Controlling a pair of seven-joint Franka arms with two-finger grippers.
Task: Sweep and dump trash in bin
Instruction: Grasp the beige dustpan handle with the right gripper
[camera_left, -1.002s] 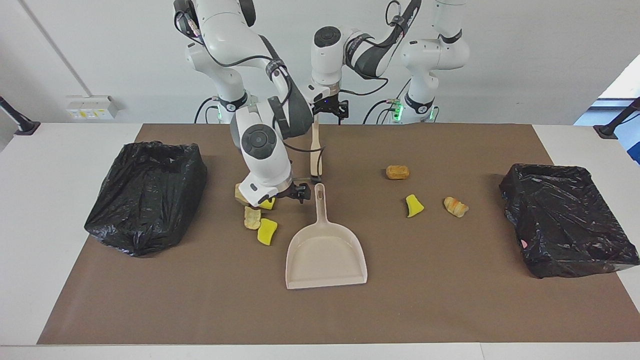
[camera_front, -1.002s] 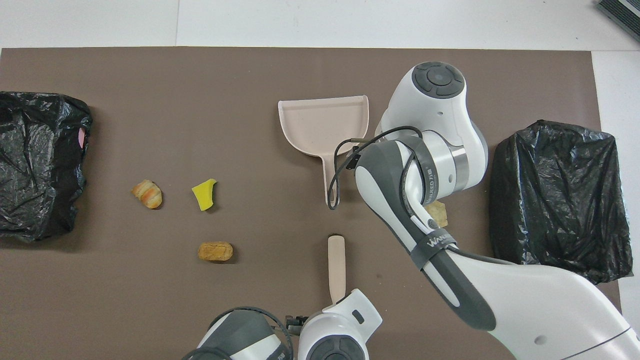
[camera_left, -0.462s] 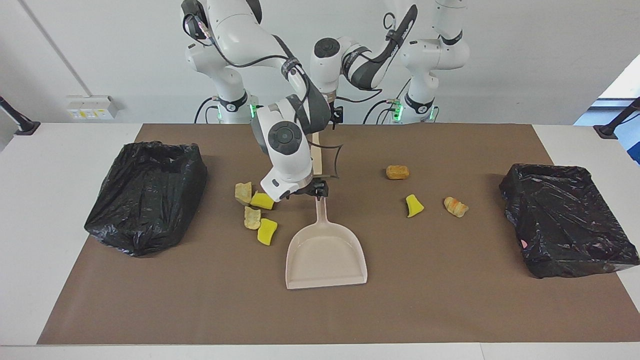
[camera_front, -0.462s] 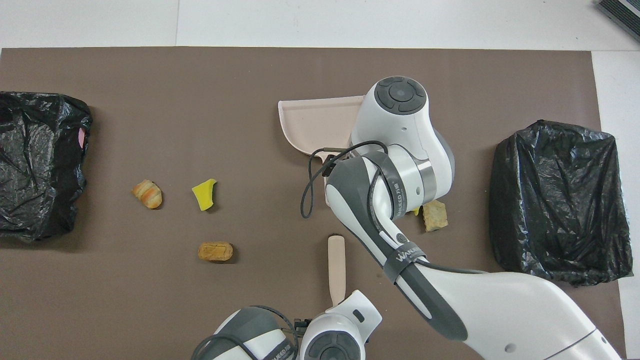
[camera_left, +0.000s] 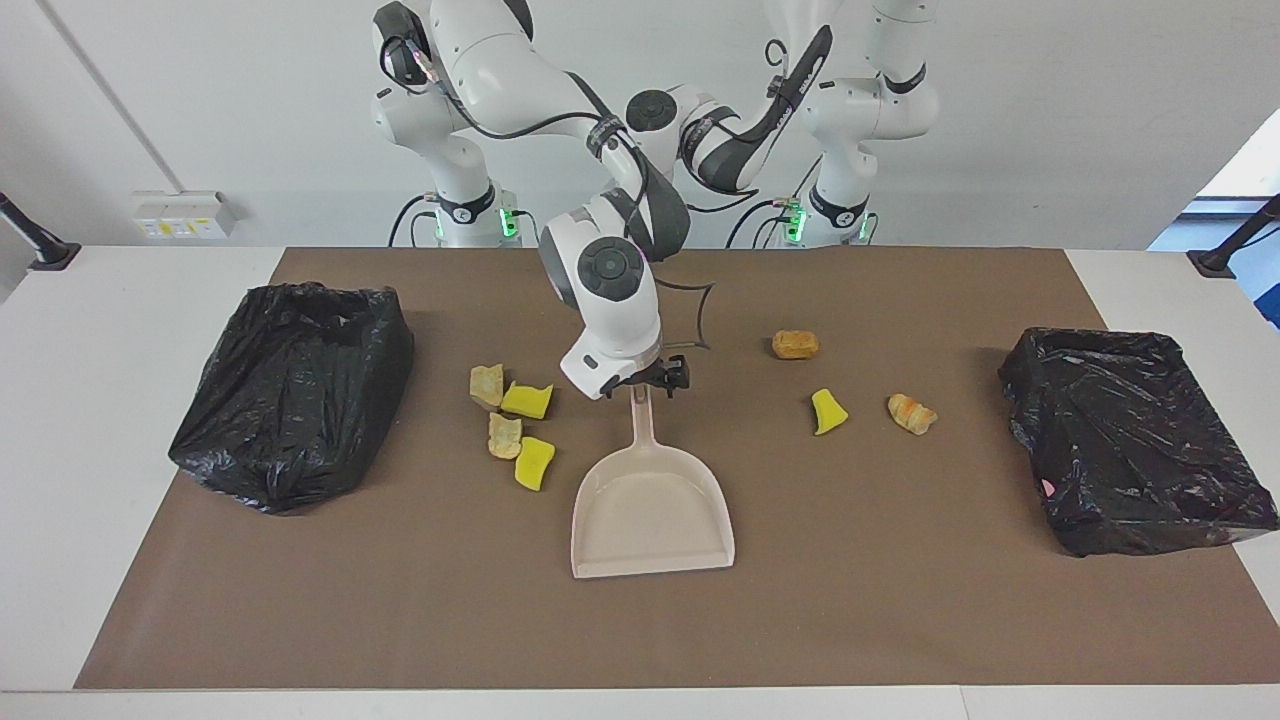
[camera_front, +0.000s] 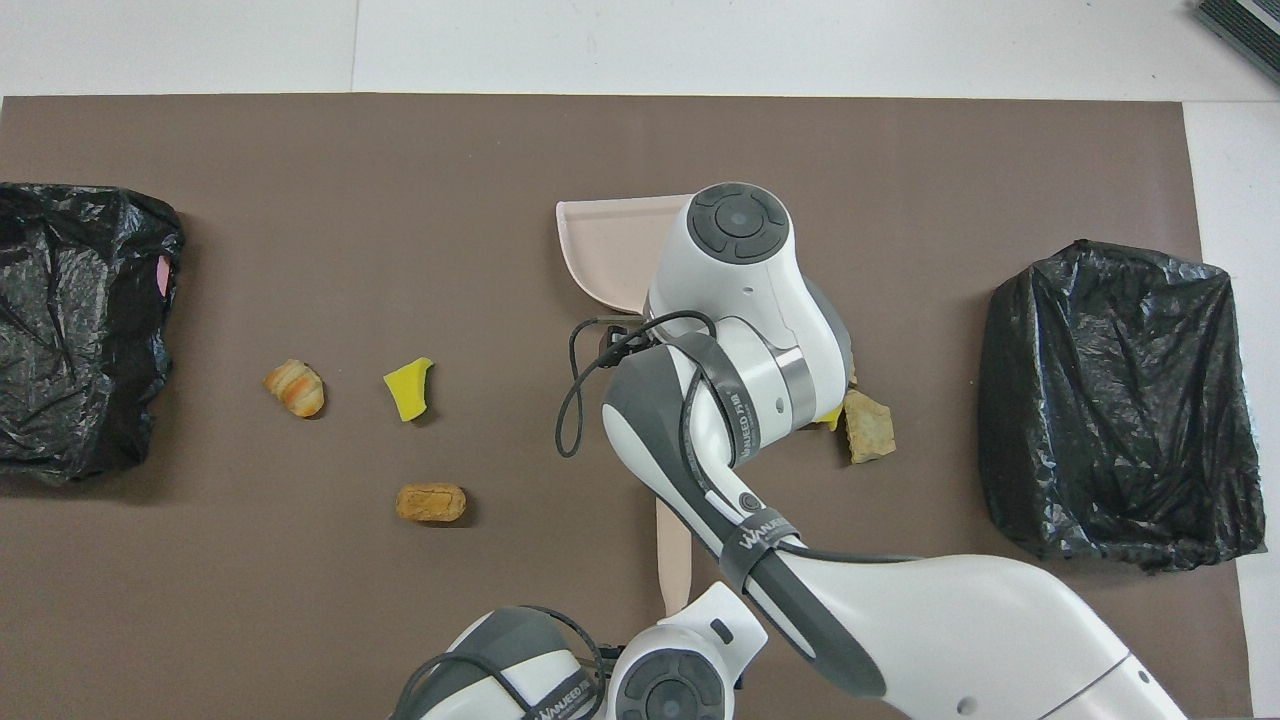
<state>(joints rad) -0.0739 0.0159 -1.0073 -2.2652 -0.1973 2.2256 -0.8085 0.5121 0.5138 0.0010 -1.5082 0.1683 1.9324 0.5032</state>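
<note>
Black-bagged bin (camera_left: 290, 390) at the right arm's end: contents not visible. Beside it, four pieces of trash (camera_left: 512, 422) lie unswept on the counter (camera_left: 900, 620). The right gripper (camera_left: 648, 380) is at the handle tip of the empty dustpan (camera_left: 650, 505); grip unclear. Next, I judge, it must clamp the handle. Three more pieces (camera_left: 827, 410) wait near the open second bin (camera_left: 1130, 440), which shows only a pink speck. The left gripper (camera_front: 680, 604) meets a brush handle (camera_front: 672, 555); hold unclear.
</note>
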